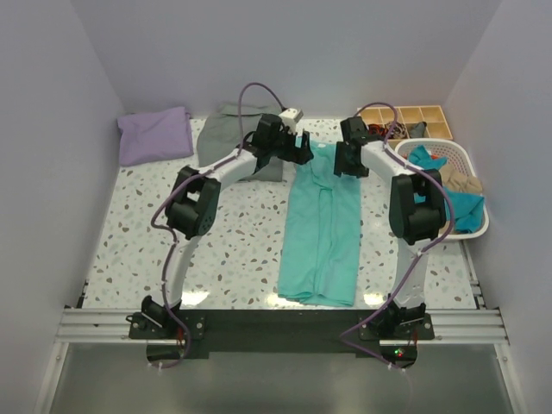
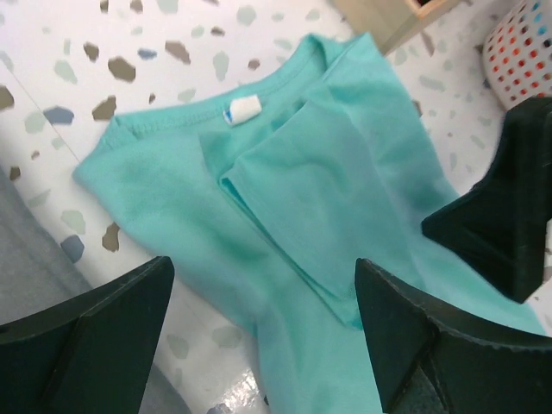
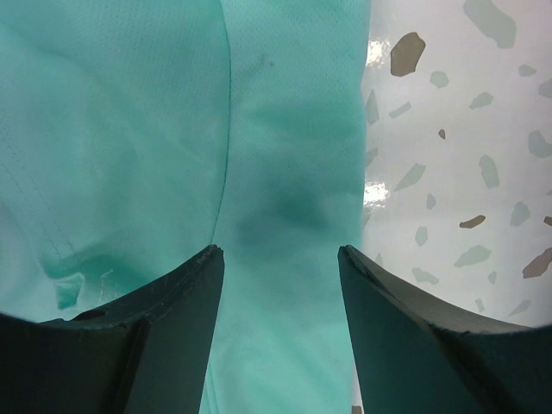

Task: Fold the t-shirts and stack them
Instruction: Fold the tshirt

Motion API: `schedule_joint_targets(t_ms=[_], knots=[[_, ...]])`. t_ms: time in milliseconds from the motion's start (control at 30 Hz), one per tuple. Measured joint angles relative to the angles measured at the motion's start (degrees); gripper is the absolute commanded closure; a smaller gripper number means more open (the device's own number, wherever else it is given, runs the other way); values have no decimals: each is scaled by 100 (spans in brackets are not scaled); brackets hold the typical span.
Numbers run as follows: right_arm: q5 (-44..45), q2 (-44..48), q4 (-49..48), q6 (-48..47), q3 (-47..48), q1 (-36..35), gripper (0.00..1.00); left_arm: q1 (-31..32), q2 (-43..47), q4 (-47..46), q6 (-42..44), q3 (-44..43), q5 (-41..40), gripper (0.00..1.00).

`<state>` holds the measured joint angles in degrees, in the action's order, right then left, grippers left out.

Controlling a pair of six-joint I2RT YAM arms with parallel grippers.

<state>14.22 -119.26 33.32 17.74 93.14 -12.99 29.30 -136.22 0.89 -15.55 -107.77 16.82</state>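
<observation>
The left end effector has its two dark fingers spread wide with nothing between them, hanging over the neck end of the turquoise t-shirt, just short of the collar with its white neck label. The right end effector is likewise parted and grips nothing. It is low over the shirt's right edge, one finger above cloth and the other near the line where cloth meets the speckled surface; whether its tips touch the fabric cannot be told. In the overhead view both end effectors sit close together at the far end of the shirt, left and right. The turquoise t-shirt lies flat in the middle of the surface, folded lengthwise into a long strip with sleeves turned in, its hem toward the arm bases. A folded lavender t-shirt lies in the far left corner, with a grey garment beside it. At the far right stands a white basket holding more clothes, behind it a wooden tray.
</observation>
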Motion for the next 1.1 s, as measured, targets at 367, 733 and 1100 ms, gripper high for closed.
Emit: schedule_joint_targets(t_ms=[367,733,1100], knots=[[-17,-2,-26,2,-44,9,40,-2,-256,-562,-363,-494,905,11],[-52,-90,-15,4,146,114,39,4,-1038,223,-308,-1108,798,10],[-551,-1539,330,-4,1921,153,39,-190,-1209,868,120,-1661,-63,9]])
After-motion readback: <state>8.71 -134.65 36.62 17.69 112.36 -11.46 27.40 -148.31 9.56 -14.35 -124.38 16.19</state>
